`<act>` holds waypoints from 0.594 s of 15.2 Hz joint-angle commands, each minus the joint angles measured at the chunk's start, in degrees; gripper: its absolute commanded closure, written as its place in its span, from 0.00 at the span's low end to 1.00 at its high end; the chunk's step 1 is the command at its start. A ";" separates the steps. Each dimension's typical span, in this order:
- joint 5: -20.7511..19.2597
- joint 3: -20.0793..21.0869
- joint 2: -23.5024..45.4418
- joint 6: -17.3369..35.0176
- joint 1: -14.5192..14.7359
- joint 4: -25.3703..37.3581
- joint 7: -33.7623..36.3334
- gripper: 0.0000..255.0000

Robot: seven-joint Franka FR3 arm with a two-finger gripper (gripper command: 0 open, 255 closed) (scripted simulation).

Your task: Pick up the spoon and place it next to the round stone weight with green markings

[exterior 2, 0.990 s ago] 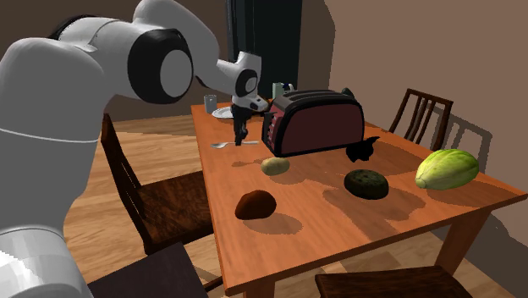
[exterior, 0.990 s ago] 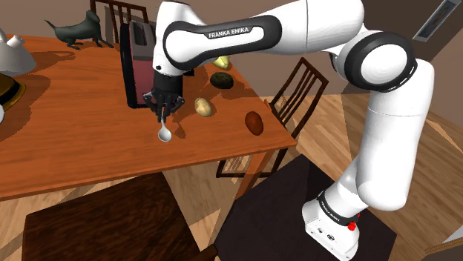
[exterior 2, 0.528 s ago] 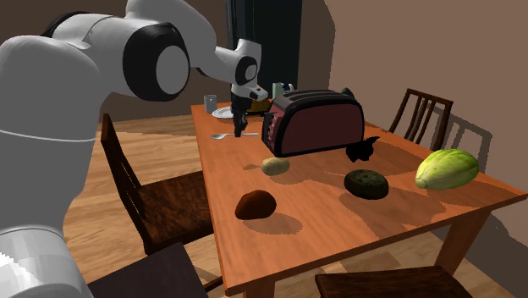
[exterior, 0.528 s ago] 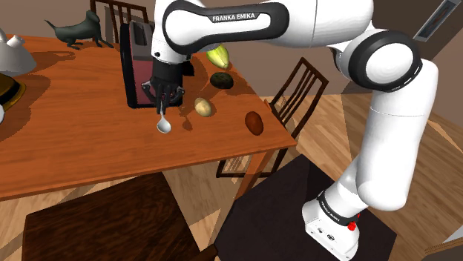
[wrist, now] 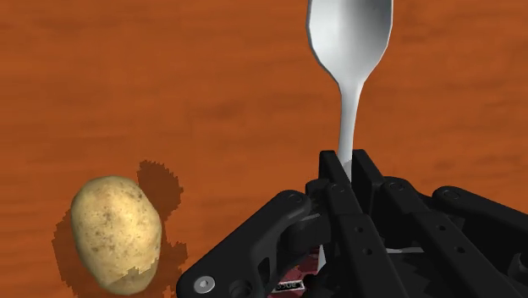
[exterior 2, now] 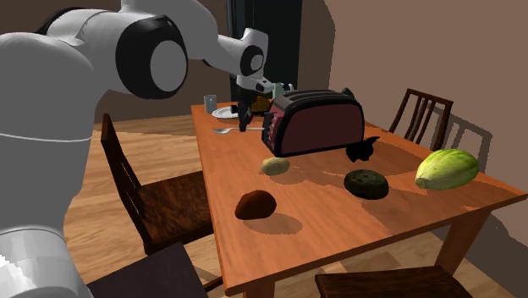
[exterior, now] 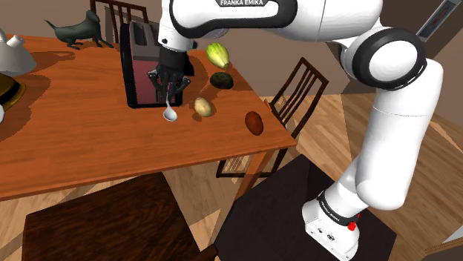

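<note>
Tool (wrist: 347,169) is clamping hard on the spoon (wrist: 349,38), both black fingers (wrist: 337,199) pinching the thin handle with no gap showing, while the pale bowl is pointing straight out beyond the fingertips. In the shoulder view the tool (exterior: 169,95) is hanging over the counter (exterior: 74,141) in front of the dark red toaster (exterior: 137,67), and the spoon (exterior: 170,112) is sticking out about level from it, seemingly clear of the wood. Judging the spoon: light, stiff, smooth and probably slick, so the narrow handle is likely going to pivot or slide between the pads if the arm is swinging fast. A hold nearer mid-handle would be steadying it better than one at the very end. Not fragile, I am thinking. Just beside the tool a speckled potato-like lump (exterior: 203,107) is sitting. Past it, toward the far edge, a dark round stone weight (exterior: 220,79) with greenish flecks is lying, or so I am reading it. A brown lump (exterior: 254,122) is resting near the counter's near edge, well apart from the spoon. Hard to make out: how much handle is running back between the fingers, since the tool's own body is covering it in the wrist view. The green markings on the stone weight (exterior 2: 365,183) are showing as faint specks at best. In the second exterior view the spoon (exterior 2: 224,130) is showing as a thin pale sliver.
</note>
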 commanded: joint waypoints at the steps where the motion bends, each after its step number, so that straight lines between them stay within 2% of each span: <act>1: 0.53 -0.55 -0.92 -0.48 -1.96 -0.85 -2.46 1.00; 9: 1.56 -3.21 -1.43 -2.72 -8.87 -0.75 -11.87 1.00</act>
